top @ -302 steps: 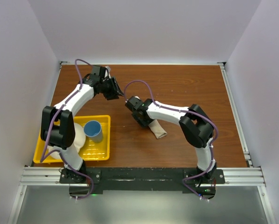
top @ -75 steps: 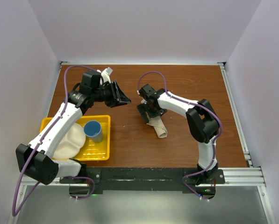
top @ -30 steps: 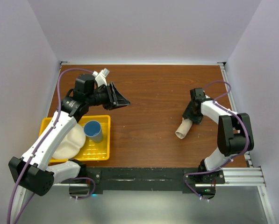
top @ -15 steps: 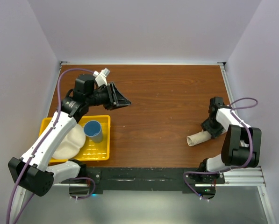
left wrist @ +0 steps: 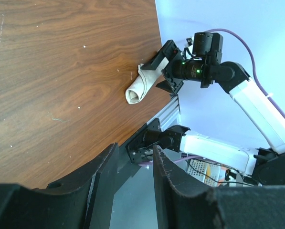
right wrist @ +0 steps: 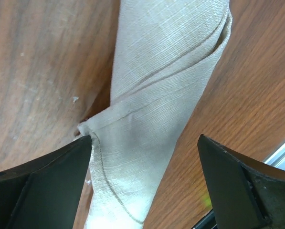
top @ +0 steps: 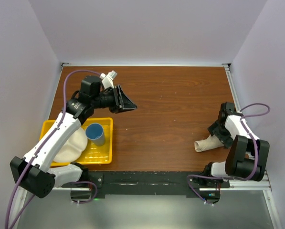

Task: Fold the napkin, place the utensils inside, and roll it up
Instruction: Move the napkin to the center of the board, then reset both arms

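While the rolled napkin (top: 206, 143) lies on the surface (top: 171, 95), right tool (right wrist: 143, 140) straddles it, jaws wide apart; left tool (left wrist: 135, 151) partly apart, empty, raised.

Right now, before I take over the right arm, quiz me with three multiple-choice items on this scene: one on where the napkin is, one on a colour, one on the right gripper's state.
1. Where on the table does the rolled napkin lie?
A. far-left corner
B. dead centre
C. near-right part, close to the front edge

2. What colour is the cup in the yellow tray?
A. blue
B. red
C. black

3. How is the right gripper?
A. shut on the napkin
B. open, straddling the napkin
C. shut on a knife

Answers: 1 C, the top view shows the roll on the right side near the front edge. 2 A, the cup stands out blue against the yellow tray. 3 B, the right wrist view shows its jaws wide apart with the roll between them.
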You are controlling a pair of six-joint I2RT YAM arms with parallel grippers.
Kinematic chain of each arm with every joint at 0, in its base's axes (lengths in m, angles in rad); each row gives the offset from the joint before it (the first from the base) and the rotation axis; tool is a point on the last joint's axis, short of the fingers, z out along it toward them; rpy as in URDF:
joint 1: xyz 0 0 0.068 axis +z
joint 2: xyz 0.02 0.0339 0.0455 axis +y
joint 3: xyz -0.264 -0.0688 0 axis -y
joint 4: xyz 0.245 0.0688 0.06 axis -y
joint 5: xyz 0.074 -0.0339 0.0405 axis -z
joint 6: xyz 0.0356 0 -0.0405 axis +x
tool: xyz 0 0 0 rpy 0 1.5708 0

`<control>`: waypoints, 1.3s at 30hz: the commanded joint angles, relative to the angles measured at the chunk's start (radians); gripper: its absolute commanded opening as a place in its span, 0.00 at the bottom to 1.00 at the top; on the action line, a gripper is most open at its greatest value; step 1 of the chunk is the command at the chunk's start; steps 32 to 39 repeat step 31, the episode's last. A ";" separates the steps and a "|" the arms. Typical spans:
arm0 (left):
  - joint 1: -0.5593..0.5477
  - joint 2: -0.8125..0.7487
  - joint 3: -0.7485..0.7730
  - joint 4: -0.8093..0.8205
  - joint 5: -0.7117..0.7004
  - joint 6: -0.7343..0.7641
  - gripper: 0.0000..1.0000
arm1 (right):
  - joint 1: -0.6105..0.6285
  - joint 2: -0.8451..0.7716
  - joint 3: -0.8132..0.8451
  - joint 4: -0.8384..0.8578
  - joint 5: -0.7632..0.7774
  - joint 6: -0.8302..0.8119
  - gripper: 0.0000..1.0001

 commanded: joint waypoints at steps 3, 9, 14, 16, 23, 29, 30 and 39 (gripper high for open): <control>-0.025 -0.007 0.050 0.017 0.021 0.019 0.39 | 0.007 -0.115 0.029 -0.081 -0.006 -0.050 0.98; -0.073 -0.013 0.077 -0.008 -0.020 0.055 0.39 | 0.017 -0.271 0.177 -0.268 0.002 -0.061 0.98; -0.090 -0.015 0.109 -0.026 -0.059 0.074 0.40 | 0.153 -0.287 0.361 -0.359 -0.054 -0.170 0.98; -0.090 -0.026 0.122 -0.048 -0.088 0.091 0.41 | 0.309 -0.282 0.436 -0.379 -0.084 -0.181 0.98; -0.086 -0.082 0.091 -0.081 -0.201 0.114 0.44 | 0.507 -0.383 0.570 -0.367 -0.303 -0.248 0.98; -0.086 -0.127 0.037 -0.043 -0.270 0.101 0.45 | 0.505 -0.581 0.507 -0.285 -0.429 -0.317 0.98; -0.086 -0.132 0.042 -0.040 -0.283 0.101 0.45 | 0.505 -0.598 0.511 -0.279 -0.417 -0.335 0.98; -0.086 -0.139 0.047 -0.040 -0.310 0.100 0.46 | 0.505 -0.615 0.539 -0.276 -0.418 -0.358 0.98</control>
